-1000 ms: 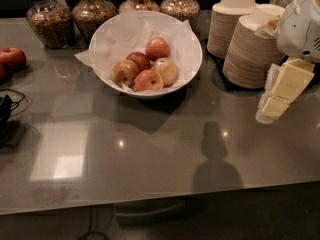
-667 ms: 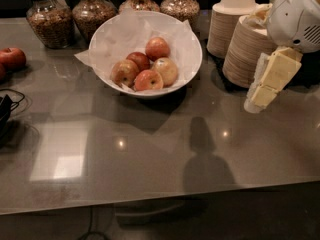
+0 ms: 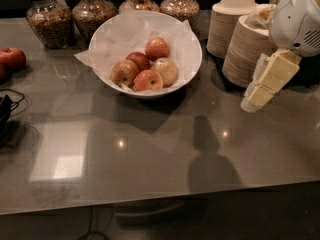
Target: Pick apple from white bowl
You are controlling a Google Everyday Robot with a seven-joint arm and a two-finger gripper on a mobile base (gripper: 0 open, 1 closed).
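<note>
The white bowl (image 3: pixel 190 39), lined with crumpled white paper, stands at the back middle of the grey table. Several apples lie in it. The evenly red apple (image 3: pixel 157 48) is at the far side of the pile. A smaller dark red apple (image 3: pixel 139 60) and a pale yellow apple (image 3: pixel 166 70) lie just in front of it. My gripper (image 3: pixel 256 98) hangs at the right, pointing down and left. It is above the table, well to the right of the bowl and in front of the stacks of tan bowls. It holds nothing.
Two stacks of tan disposable bowls (image 3: pixel 247 51) stand right of the white bowl, close behind the gripper. Several glass jars (image 3: pixel 49 19) line the back edge. Red apples (image 3: pixel 12 58) and a black cable (image 3: pixel 7 109) lie at the far left.
The gripper has moved left and a little up, closer to the white bowl. The bowl and apples have not moved.
</note>
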